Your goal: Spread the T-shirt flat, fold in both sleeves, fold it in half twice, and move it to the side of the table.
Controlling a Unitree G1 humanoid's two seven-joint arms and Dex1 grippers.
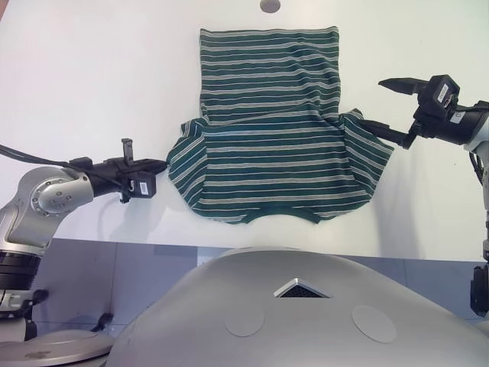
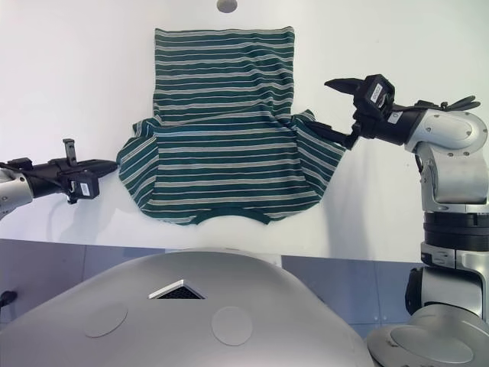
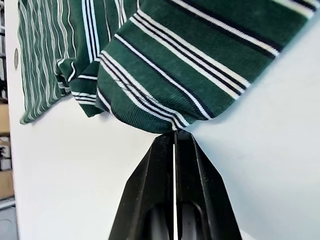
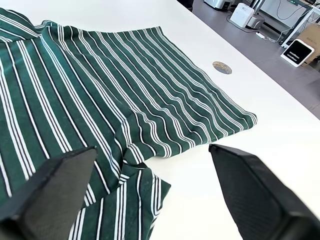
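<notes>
Sleeve-fold step, probably: left hand [image 1: 159, 164] closed at striped T-shirt [image 1: 267, 130] sleeve tip, right hand [image 1: 393, 108] open. Next: grip, fold inward.

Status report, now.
Left gripper shut at left sleeve edge. Right gripper open over right sleeve. T-shirt spread, sleeves not yet folded. Grey disc beyond hem, apart.

Has the left arm [image 1: 46, 195] low on the left side, elbow bent, forearm nearly level and pointing toward the middle. Shows the left tool [image 1: 162, 163] closed, its fingers [image 3: 155, 190] pressed together with a thin slit between. Has the right arm [image 2: 451, 130] on the right, wrist aimed inward. Shows the right tool [image 1: 395, 109] spread wide, one finger [image 4: 260, 195] well apart from the other.
</notes>
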